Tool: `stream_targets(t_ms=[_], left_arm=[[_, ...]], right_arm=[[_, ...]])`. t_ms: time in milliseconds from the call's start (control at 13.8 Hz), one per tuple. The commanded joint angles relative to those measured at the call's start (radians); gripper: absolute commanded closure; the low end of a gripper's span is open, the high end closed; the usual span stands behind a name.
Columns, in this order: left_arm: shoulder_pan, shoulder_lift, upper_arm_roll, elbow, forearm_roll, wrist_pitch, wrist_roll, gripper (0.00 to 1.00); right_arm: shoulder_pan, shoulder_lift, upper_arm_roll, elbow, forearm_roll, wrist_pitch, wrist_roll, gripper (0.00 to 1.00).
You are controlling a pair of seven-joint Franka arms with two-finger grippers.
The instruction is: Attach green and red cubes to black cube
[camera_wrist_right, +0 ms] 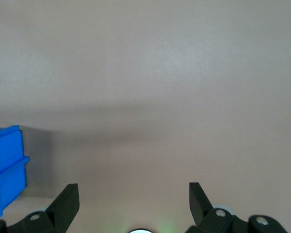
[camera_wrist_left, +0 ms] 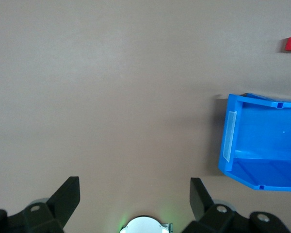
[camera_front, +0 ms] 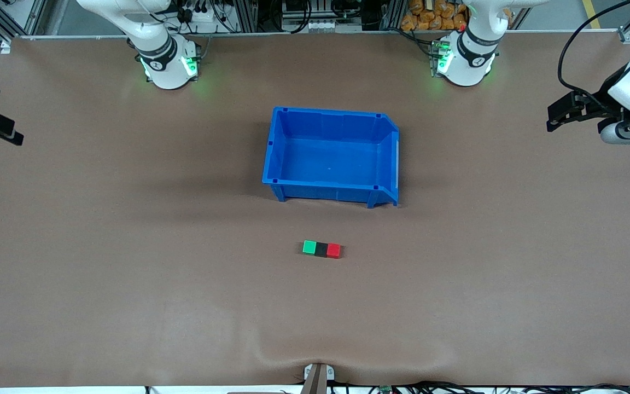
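A brown counter (camera_front: 129,262) is filling the front view, with metal framing, cables and the two arm bases lining its edge by the robots. A blue bin (camera_front: 331,156) is sitting open near the middle.

The green cube (camera_front: 309,247), black cube (camera_front: 321,249) and red cube (camera_front: 334,250) are lying in one touching row on the counter, nearer to the front camera than the bin, black in the middle, green toward the right arm's end and red toward the left arm's end. Both grippers are hanging well apart from this row. The left gripper (camera_wrist_left: 135,194) is hovering over the counter at the left arm's end, its fingers (camera_wrist_left: 68,194) spread wide and holding nothing. The right gripper (camera_wrist_right: 134,196) is hovering over the right arm's end, fingers (camera_wrist_right: 67,200) likewise wide apart and empty.

In the left wrist view only a sliver of the red cube is showing at the frame edge, and the bin is being cut off in both wrist views. In the front view the right gripper is largely out of frame.
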Motion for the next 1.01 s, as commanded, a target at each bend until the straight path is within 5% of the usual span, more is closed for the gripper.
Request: stream_targets(t_ms=[0, 939], left_arm=[[0.008, -0.002, -0.006, 0.011, -0.011, 0.000, -0.013, 0.00], [0.008, -0.002, -0.007, 0.011, -0.011, 0.000, -0.013, 0.00]], right_arm=[[0.014, -0.131, -0.005, -0.159, -0.025, 0.066, -0.025, 0.00], [0.008, -0.125, -0.007, -0.104, -0.050, 0.058, -0.114, 0.00]])
